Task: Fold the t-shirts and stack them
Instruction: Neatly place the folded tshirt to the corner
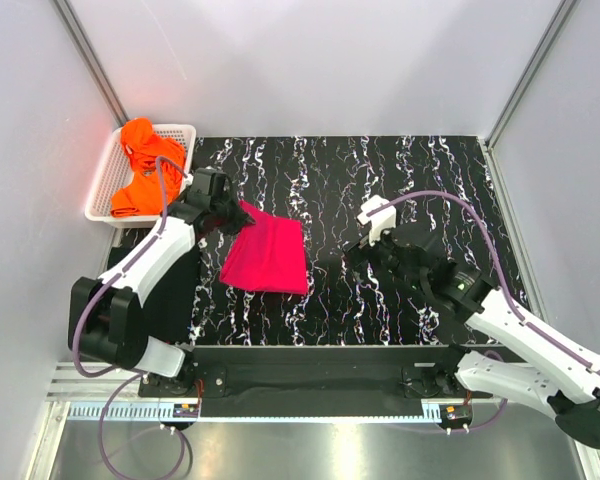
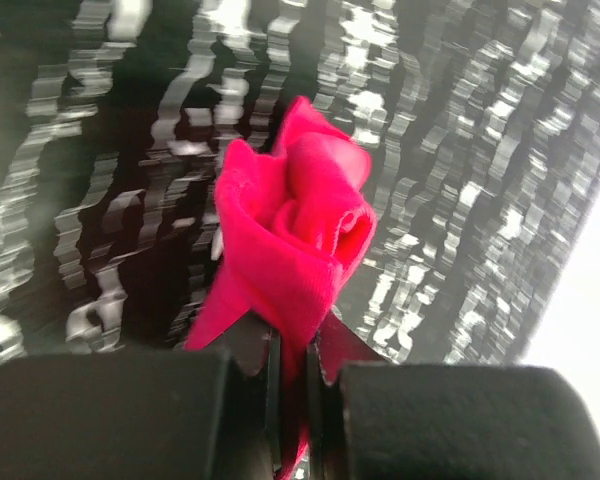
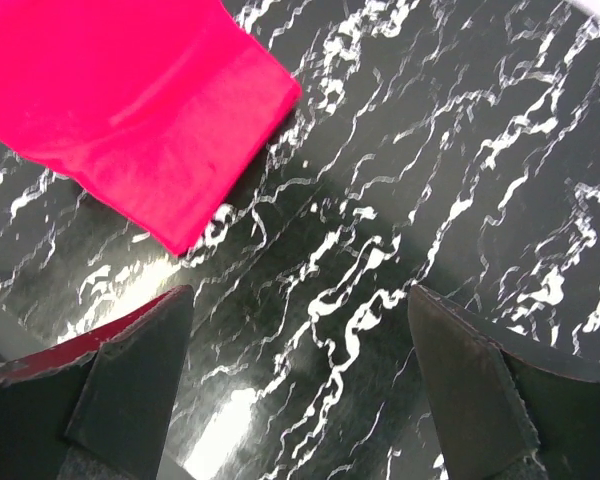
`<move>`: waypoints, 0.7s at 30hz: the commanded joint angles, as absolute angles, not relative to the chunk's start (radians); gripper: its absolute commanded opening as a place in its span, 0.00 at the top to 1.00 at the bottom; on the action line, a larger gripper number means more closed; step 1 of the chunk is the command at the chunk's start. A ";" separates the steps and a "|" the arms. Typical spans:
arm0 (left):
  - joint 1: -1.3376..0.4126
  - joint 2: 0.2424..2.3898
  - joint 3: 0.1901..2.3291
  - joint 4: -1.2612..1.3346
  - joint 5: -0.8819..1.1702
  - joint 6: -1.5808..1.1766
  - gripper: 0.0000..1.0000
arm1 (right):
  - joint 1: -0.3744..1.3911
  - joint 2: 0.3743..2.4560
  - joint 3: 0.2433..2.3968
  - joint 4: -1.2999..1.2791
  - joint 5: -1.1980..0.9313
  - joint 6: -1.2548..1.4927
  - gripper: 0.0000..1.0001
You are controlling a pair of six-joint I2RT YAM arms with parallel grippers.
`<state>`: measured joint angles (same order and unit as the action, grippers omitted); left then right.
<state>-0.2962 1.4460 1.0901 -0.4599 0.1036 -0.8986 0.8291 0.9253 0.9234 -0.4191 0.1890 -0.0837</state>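
- Left gripper [image 2: 295, 345], jaws pressed together, pinches a bunched corner of the hot-pink folded cloth t-shirt [image 1: 268, 255]. The rest of the cloth hangs, trailing from that hand toward the right and the near edge.
- Right gripper [image 3: 300, 297], jaws spread wide and holding nothing, hovers over the black white-veined table mat [image 1: 400, 170]. The pink shirt's edge lies near, to its left, clear of its fingers.
- The shirt's long side appears to run far-to-near between the two hands, and the left arm is the nearer.
- Bright orange crumpled t-shirts [image 1: 145, 165] wait in the white lattice plastic basket [image 1: 102, 190], beyond the left hand, to its left.
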 commanded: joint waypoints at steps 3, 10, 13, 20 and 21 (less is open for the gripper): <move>-0.295 1.321 1.149 -0.670 -0.161 -0.922 1.00 | 0.827 0.878 0.881 -0.466 0.134 -0.055 0.06; -0.258 1.292 1.377 -0.894 -0.291 -0.928 1.00 | 0.827 0.868 0.887 -0.483 0.100 -0.084 0.06; -0.238 1.313 1.449 -0.998 -0.337 -0.937 1.00 | 0.827 0.877 0.890 -0.483 0.072 -0.072 0.06; -0.169 1.339 1.597 -1.132 -0.360 -0.995 1.00 | 0.827 0.881 0.881 -0.482 0.057 -0.048 0.07; -0.152 1.344 1.609 -1.164 -0.364 -1.009 1.00 | 0.827 0.881 0.879 -0.483 0.058 -0.049 0.07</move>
